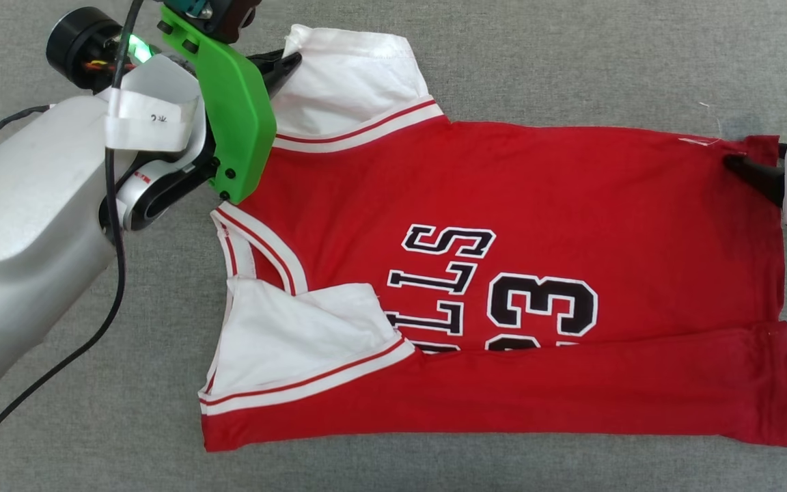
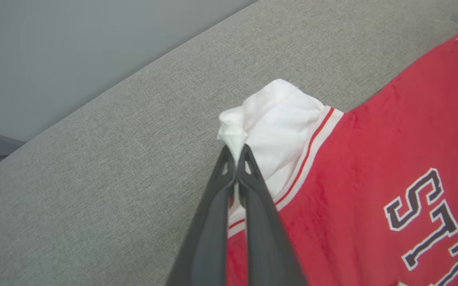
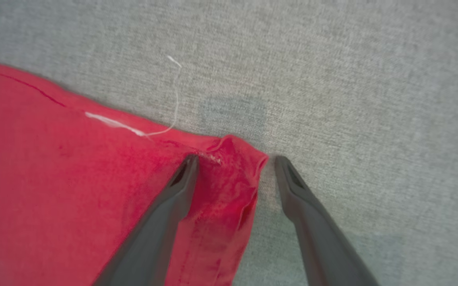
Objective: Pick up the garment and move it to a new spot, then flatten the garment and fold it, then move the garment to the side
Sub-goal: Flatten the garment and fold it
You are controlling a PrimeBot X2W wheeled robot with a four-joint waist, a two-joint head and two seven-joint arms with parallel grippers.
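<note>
Head view: garment (image 1: 571, 191) lies flat across the grey cloth-covered counter (image 1: 503, 55), collar end toward my left, hem toward my right. The near long edge is folded up over the lower part of the dark lettering (image 1: 448, 273), and the near white sleeve (image 1: 298, 335) is tucked in. The left gripper (image 1: 291, 63) is at the far white sleeve (image 1: 346, 75). The right gripper (image 1: 749, 172) is at the far hem corner; I see one dark finger there, can't tell contact from this angle.

Left wrist view: left gripper (image 2: 235, 153) jaws pressed together, clamped on a bunched bit of the white sleeve (image 2: 276, 123), w/ the red body (image 2: 372, 159) spreading to the right.

Right wrist view: right gripper (image 3: 237, 161) jaws wide apart, straddling the red hem corner (image 3: 237, 151). One finger is over the cloth, the other over bare counter (image 3: 372, 99). Nothing gripped. A loose white thread (image 3: 177, 91) trails off the hem edge.
</note>
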